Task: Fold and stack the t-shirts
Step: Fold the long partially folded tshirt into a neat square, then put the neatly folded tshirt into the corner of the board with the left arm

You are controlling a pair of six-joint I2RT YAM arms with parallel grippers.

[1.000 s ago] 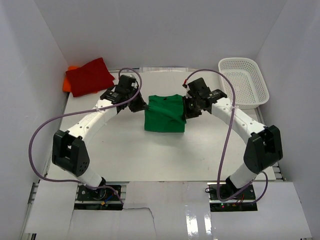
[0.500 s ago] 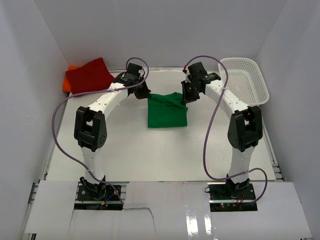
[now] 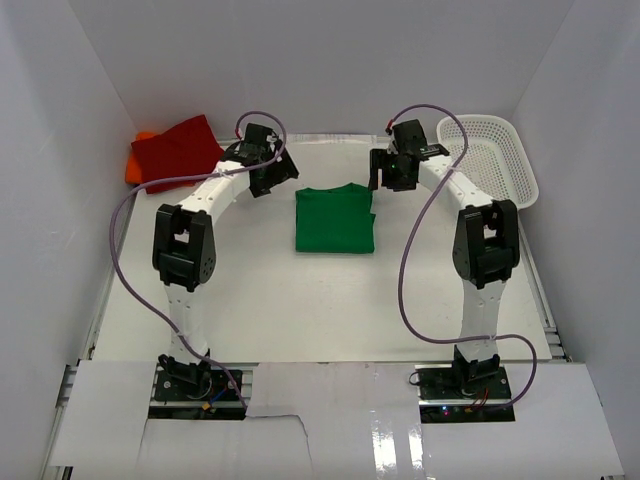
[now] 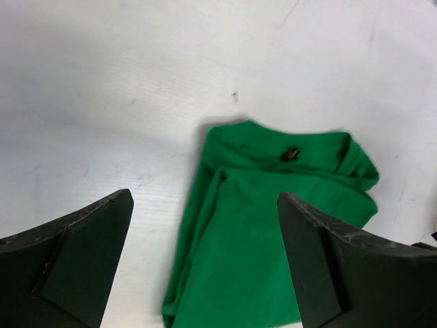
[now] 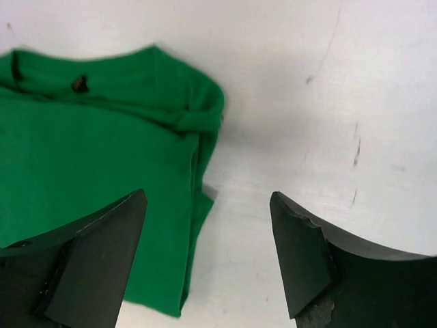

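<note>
White table [image 3: 250,290] | green t-shirt [image 3: 335,220] folded | left hand [image 3: 275,178], right hand [image 3: 388,176] wide | overhead-only: red t-shirt [image 3: 180,150]

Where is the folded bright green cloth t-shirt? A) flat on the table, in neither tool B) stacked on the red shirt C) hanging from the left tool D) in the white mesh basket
A: the folded bright green cloth t-shirt lies flat on the white table; left tool and right tool are open.

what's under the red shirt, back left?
An orange t-shirt: only its left edge pokes out from under the red t-shirt. The rest is covered, so its fold can't be judged.
</note>
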